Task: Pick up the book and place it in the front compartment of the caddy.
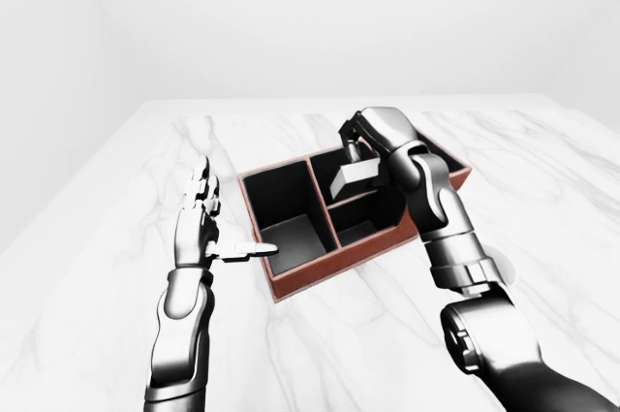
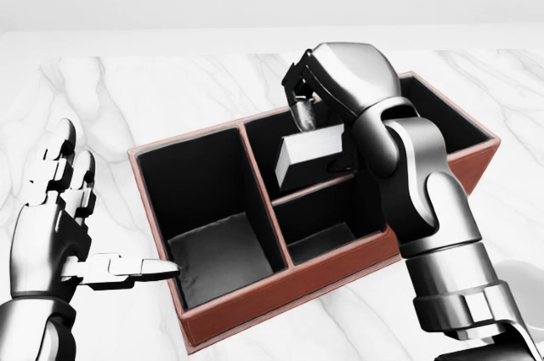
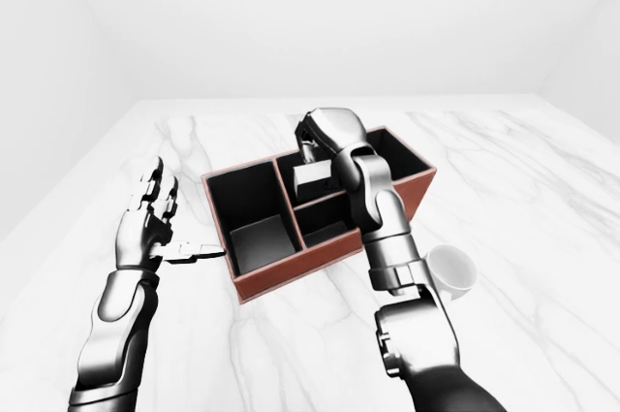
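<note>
The caddy [image 2: 255,300] is a red-brown box with black compartments on the marble table: a large one at the left and two smaller ones in the middle of the head view. The book [image 2: 310,155], a pale grey block, hangs tilted over the upper middle compartment, its low edge close to the divider above the lower one. My right hand [image 2: 308,119] is shut on the book's top edge from above. My left hand [image 2: 72,225] stands open left of the caddy, thumb pointing at its left wall.
A white mug [image 3: 450,269] stands on the table to the right of the caddy, beside my right forearm. My right arm hides some of the caddy's right part. Bare marble tabletop [image 1: 194,141] runs to the left and top of the views.
</note>
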Controlling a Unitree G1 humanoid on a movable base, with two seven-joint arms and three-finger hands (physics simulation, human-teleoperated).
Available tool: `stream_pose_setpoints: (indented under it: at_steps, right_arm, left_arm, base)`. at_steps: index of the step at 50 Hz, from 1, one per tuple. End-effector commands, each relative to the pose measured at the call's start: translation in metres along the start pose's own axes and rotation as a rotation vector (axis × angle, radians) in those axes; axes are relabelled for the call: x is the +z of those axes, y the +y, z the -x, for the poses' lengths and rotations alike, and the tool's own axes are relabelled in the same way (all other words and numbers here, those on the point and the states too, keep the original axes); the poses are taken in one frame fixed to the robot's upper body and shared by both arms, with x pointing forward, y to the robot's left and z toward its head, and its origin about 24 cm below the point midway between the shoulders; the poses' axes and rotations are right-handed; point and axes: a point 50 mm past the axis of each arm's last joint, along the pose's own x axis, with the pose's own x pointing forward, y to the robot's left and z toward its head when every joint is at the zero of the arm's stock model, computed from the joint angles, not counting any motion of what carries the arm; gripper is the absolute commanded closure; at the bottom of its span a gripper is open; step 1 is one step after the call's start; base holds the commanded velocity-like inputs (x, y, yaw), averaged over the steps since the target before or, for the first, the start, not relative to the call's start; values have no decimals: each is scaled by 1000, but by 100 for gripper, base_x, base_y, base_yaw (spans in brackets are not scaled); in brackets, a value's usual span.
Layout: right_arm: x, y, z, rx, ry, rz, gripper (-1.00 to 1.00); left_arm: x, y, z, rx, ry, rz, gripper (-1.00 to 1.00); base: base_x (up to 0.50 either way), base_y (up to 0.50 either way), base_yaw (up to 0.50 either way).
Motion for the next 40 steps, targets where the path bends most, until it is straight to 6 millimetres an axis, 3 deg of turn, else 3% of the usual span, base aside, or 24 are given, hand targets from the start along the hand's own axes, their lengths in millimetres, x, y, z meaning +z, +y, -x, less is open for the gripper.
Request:
stream_pose_setpoints:
  at_steps: [1, 23, 40]
  right_arm:
    - [2, -6, -5, -38, -2, -2, 100]
    - [-6, 0, -20, -28, 46, 15, 100]
    - [-1, 2, -24, -25, 35, 14, 100]
  left_arm:
    - [2, 0, 0, 0, -7, 0, -100]
    - [2, 0, 0, 0, -10, 0, -100]
    - [1, 0, 0, 0, -5, 1, -100]
  base:
    - [0, 0, 0]
    - [0, 0, 0]
    - [0, 0, 0]
